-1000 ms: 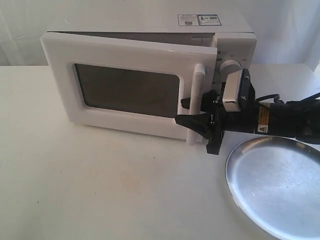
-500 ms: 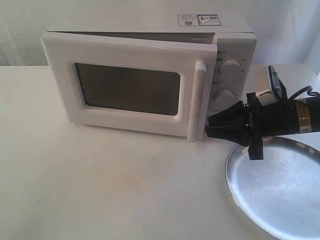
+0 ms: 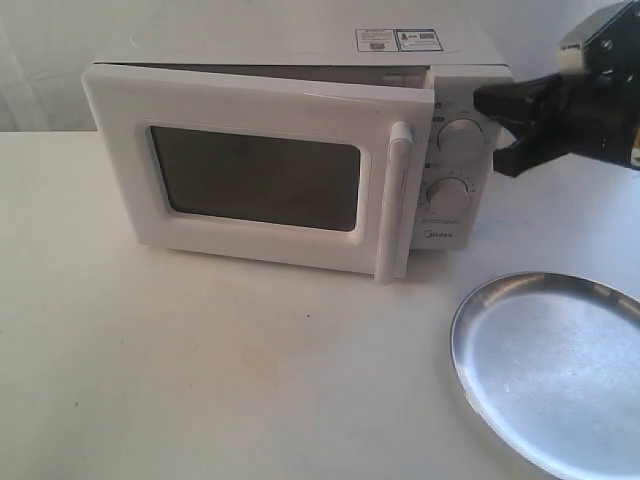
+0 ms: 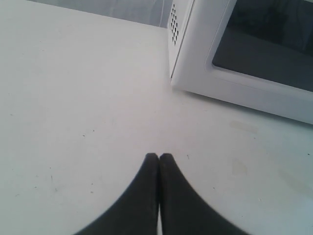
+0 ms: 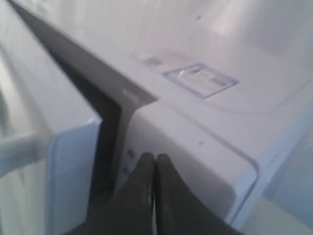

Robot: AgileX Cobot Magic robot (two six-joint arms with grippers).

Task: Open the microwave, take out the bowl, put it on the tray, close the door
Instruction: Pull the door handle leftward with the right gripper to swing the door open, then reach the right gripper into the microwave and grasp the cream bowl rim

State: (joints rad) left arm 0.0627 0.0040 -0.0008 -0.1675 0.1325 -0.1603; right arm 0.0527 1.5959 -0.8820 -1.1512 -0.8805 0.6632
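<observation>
The opening step stood half done: the white front door point(image 3: 255, 180) of the boxy white Midea microwave point(image 3: 300, 52), with its dark window and vertical bar handle point(image 3: 398, 200), hung only a crack open at the handle side, too narrow to reach through. Your right gripper point(image 3: 485, 100) hovered clear of it beside the cabinet's upper right corner, above the two round white dials point(image 3: 461, 136). Its wrist camera showed the black fingers point(image 5: 142, 196) pressed together with nothing between them. Your left gripper point(image 4: 159, 159) was likewise closed and empty, over bare tabletop near the microwave's hinge-side corner. The small cream-white bowl was nowhere in sight, presumably inside behind the dark glass. The large round silver metal tray point(image 3: 470, 350) lay empty on the tabletop, in front of the dial side and off to its right, apart from the microwave. By the look of it, your next move called for catching the door's free edge or handle and swinging it wide before any reach for the bowl. The tabletop point(image 3: 200, 370) was plain off-white, faintly speckled; a pale backdrop point(image 3: 40, 60) closed off the room.
</observation>
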